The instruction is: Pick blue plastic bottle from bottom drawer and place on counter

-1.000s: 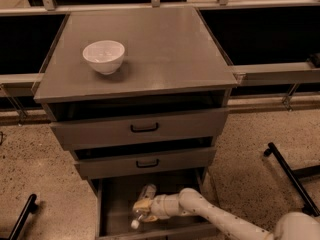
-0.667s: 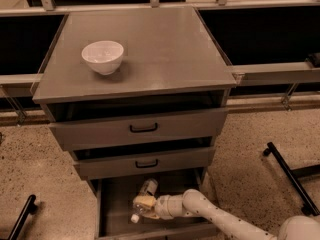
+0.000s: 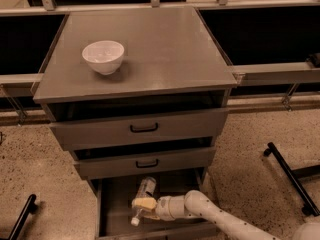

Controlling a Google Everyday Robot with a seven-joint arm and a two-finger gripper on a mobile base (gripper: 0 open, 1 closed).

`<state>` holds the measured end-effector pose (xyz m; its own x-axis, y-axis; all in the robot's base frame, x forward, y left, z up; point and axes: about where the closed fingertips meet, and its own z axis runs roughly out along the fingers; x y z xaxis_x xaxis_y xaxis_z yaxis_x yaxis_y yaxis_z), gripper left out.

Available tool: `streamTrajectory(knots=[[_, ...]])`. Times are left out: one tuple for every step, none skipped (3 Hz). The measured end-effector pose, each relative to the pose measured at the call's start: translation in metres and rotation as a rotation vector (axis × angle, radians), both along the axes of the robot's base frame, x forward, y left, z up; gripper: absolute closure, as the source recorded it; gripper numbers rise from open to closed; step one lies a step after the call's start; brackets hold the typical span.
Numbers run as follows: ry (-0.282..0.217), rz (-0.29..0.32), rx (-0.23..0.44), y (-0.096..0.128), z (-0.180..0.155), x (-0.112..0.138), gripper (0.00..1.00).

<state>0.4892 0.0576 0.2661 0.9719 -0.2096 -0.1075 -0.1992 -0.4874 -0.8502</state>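
Observation:
The blue plastic bottle lies in the open bottom drawer, white cap toward the front left. My gripper reaches in from the lower right and is closed across the bottle's middle, its yellowish pads over the label. The bottle still rests low inside the drawer. The counter is the grey top of the cabinet, well above the gripper.
A white bowl stands on the counter's left side. Two shallower drawers with black handles stick out partly above the bottom drawer. Black frame legs lie on the speckled floor to the right, another at the left.
The gripper has shifted slightly right, still on the bottle's middle. The bottle has stayed in about the same spot in the drawer.

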Motion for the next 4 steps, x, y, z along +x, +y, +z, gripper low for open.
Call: streamTrajectory(knots=[[-0.235, 0.067, -0.035, -0.024, 0.056, -0.016, 1.0], [-0.423, 0.128, -0.063, -0.047, 0.118, -0.056, 1.0], [-0.626, 0.247, -0.078, -0.035, 0.198, -0.103, 1.0], [-0.663, 0.317, -0.05, -0.009, 0.214, -0.136, 1.0]])
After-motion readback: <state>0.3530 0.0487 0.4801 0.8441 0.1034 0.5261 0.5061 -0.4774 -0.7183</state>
